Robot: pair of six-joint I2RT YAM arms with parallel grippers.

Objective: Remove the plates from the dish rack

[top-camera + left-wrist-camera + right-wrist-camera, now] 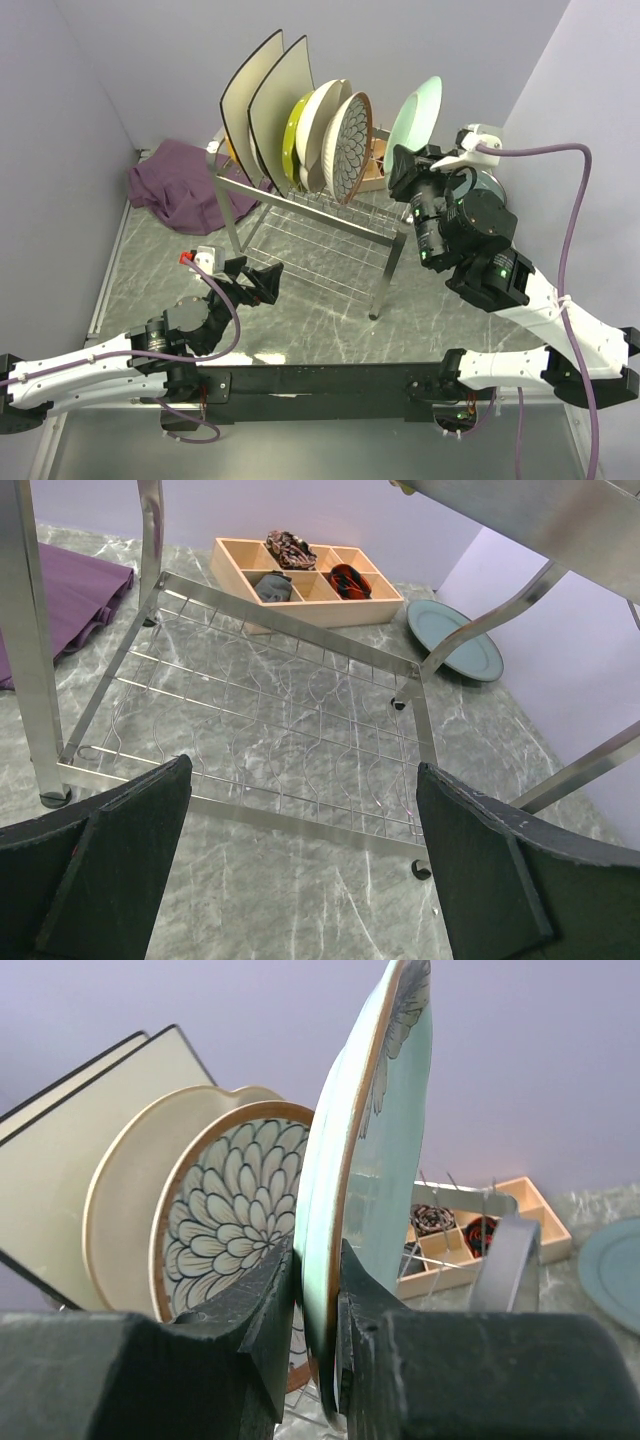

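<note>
The mint plate (390, 1140) is pinched by the right hand (318, 1300) — it should be lifted straight up. The left hand (300, 825) is held open.

A crumpled purple cloth (175, 185) lies in the far left corner of the grey marbled bench (310, 320), up against the lavender wall. Near the back wall sits a pale wooden compartment box (310, 580). Its cells hold a patterned bundle (290, 548), a dark grey piece (272, 585) and something red and black (347, 580).

The marbled table (330, 310) bears dish rack (300, 207), purple cloth (170, 185), wooden box (320, 610) (compartmented) and teal-grey plate (455, 640).
</note>
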